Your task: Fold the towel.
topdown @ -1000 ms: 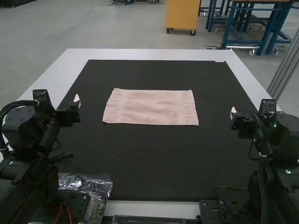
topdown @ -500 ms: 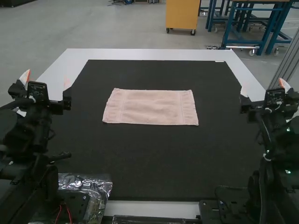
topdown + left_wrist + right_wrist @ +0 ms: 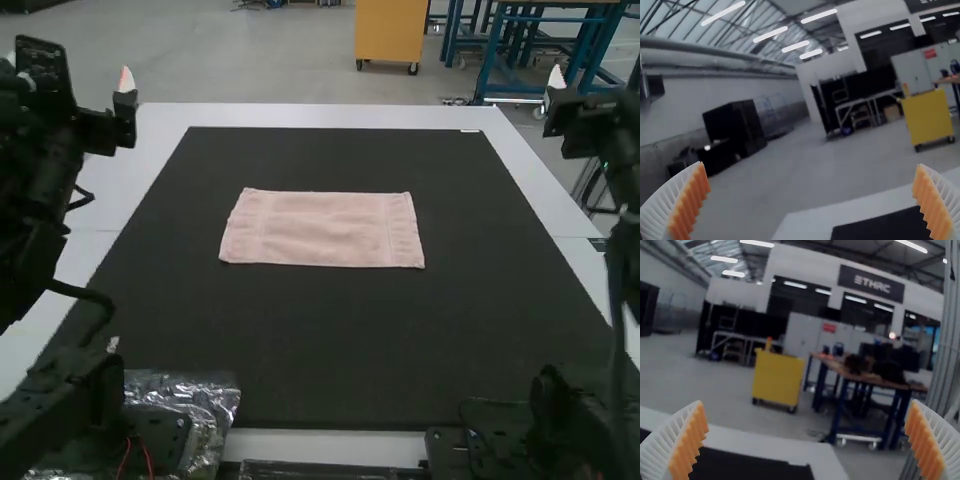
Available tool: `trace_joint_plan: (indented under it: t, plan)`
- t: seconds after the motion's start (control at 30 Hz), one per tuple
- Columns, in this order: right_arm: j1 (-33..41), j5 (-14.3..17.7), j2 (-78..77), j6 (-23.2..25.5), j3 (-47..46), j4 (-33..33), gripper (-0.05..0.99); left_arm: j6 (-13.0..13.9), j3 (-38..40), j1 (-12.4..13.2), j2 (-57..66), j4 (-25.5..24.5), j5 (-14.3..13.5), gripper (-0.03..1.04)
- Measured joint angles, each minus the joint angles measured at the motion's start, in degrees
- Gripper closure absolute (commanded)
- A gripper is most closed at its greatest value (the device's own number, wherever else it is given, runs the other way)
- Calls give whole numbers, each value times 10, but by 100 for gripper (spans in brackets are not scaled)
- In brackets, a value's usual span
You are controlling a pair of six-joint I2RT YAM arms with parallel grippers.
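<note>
1. the left gripper (image 3: 810,166) is spread wide, nothing pinched in it. the high view puts it up by the tabletop's (image 3: 320,116) far left corner, and its wrist view looks out past the far edge instead of down at the cloth.

2. a crinkled silver bag (image 3: 200,402) lies at the near left corner of the black mat (image 3: 320,340), apart from the cloth and probably no hindrance.

3. the towel (image 3: 322,229) is pale pink and lies flat on the mat, roughly midway between its left and right edges and nearer the far edge than the near one. it is spread as an oblong, its long axis running left to right, so one short end faces each arm's side. whether it is one layer or doubled, i can't tell.

4. that long axis is what the coming move turns on: from the left gripper the cloth is down and to the right, from the right gripper down and to the left. in the high view the left one looks a little nearer its end, though height makes that a guess. each would need to come down and inward to a corner on its own side; pinching too shallow could let an edge slip.

5. the right gripper (image 3: 806,402), up beyond the tabletop's right edge near the far right corner, is likewise wide apart and empty. the folding looks to be waiting on a first grip.
</note>
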Motion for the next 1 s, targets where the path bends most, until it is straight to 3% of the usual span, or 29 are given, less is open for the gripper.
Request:
trace_joint_plan:
  t: [0.13,0.27,0.53,0.7,1.0]
  plan:
    - [0,-31,167,60,108,-78,3,-64,88,0,174,-47,2,5]
    - [0,-63,302,107,156,-134,3,-117,135,3,317,-78,21,6]
    - [3,-124,465,153,159,-168,4,-217,182,35,490,-126,102,5]
    - [35,-126,519,158,151,-130,4,-243,185,39,568,-98,126,6]
    - [125,-96,610,156,151,-47,4,-249,209,39,699,-58,144,5]
